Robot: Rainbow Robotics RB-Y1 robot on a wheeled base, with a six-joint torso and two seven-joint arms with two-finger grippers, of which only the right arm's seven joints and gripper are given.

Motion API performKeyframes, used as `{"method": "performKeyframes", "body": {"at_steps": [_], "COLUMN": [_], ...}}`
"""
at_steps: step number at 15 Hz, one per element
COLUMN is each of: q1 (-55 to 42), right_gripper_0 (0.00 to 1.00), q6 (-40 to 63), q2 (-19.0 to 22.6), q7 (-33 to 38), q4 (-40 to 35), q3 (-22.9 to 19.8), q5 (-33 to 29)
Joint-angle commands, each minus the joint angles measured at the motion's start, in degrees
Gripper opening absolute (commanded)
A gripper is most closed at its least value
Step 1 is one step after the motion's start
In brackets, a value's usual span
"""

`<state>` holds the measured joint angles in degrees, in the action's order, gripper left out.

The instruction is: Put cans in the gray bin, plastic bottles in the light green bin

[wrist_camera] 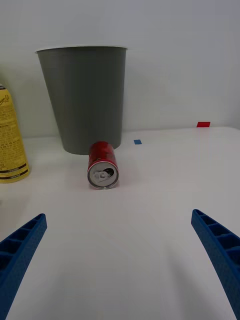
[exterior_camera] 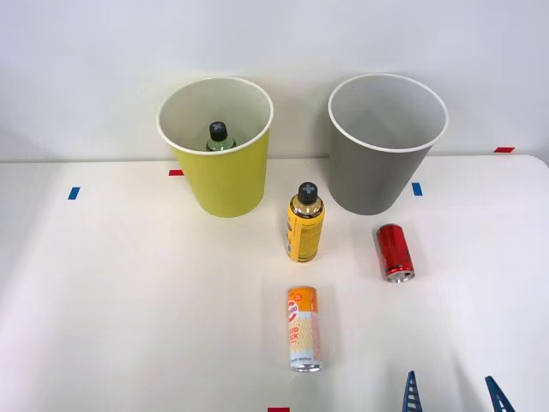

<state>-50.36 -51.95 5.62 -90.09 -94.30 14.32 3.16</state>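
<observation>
The right gripper (wrist_camera: 120, 270) hangs spread wide, holding nothing. The red can (wrist_camera: 103, 165) lies on its side just before the gray bin (wrist_camera: 84, 97) — the yellow-orange bottle (wrist_camera: 11, 137) stands beside that bin.

Green bottle (exterior_camera: 220, 136) w/ black cap stands inside yellow-green bin (exterior_camera: 225, 184). Gray bin (exterior_camera: 375, 184) upright to its right. Yellow bottle (exterior_camera: 304, 225) stands btwn bins, in front. Red can (exterior_camera: 395, 251) lies on side near gray bin. Orange-white can (exterior_camera: 304, 329) lies on side nearer the robot.
</observation>
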Motion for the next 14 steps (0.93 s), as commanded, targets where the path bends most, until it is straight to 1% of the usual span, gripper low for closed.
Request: {"method": "performKeyframes", "body": {"at_steps": [1,14], "q1": [0.00,0.00], "right_gripper_0": [1.00,1.00], "q6": [0.01,0.01], "q2": [0.01,0.01], "q7": [0.00,0.00], "q4": [0.00,0.00], "q3": [0.00,0.00], "q5": [0.01,0.01]}}
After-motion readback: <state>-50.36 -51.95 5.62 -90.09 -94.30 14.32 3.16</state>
